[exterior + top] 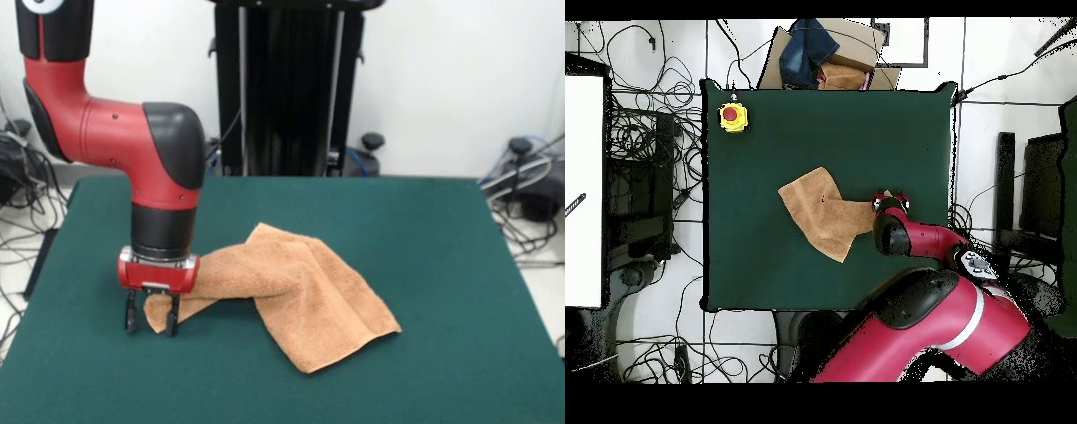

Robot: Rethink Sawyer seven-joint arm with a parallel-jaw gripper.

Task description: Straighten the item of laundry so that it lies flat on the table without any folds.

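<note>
The small peach-orange terry-cloth towel [296, 291] lies roughly in the middle of the dark green felt-topped table [441, 265], folded over on itself: a broad doubled flap rests flat toward the near edge in the front view, and a narrower rumpled arm of cloth runs off it sideways toward the side edge of the table where the robot's wrist hangs. That arm of cloth ends between the two short black fingers [131, 320] of the red and black gripper [152, 323], which stands upright with its tips at or just above the felt; the fingers stand wide apart either side of the towel's end, and they are not pinching it. From above, the towel [823, 222] shows as an angled shape with its flat part toward the table's centre and its pulled-out end reaching to the gripper [883, 201] near one long edge, well apart from the yellow box with a red button [733, 117] in a far corner. The relation that matters is this: the bulk of the cloth lies on the centre side of the gripper, and the strip's long axis points from the gripper back to the fold. Judging from that, drawing that end farther outward along this line, toward the nearby table edge, should unroll the doubled flap.
</note>
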